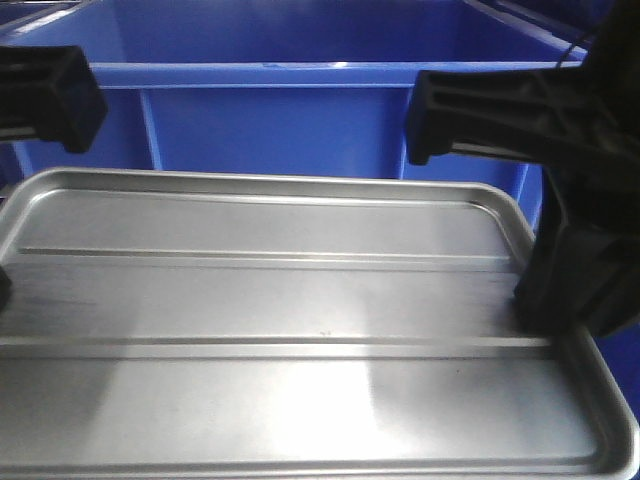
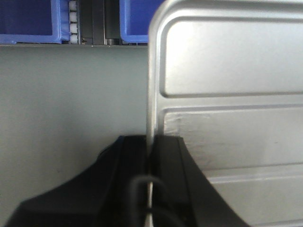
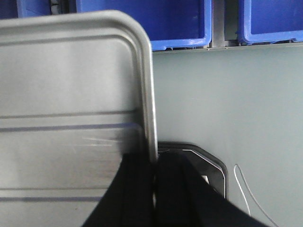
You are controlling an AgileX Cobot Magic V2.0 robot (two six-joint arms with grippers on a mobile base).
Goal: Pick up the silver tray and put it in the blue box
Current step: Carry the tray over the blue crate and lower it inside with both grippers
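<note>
A flat grey-green surface [image 2: 71, 94] fills the ground below in both wrist views, matt and plain, with soft, even light lying over it; whether it is floor or worktop cannot be told; along its far edge in the left wrist view stand two blue bins [image 2: 28, 21], parted by a dark upright gap [image 2: 99, 21] with a column of small white rollers [image 2: 73, 19] beside it; the right wrist view shows a wide blue bin [image 3: 175, 23] and a second bin [image 3: 272, 21] along the same kind of edge, a grey metal post [image 3: 218, 23] between them; a thin pale line [image 3: 246, 189] curls over the grey surface near the lower right.
</note>
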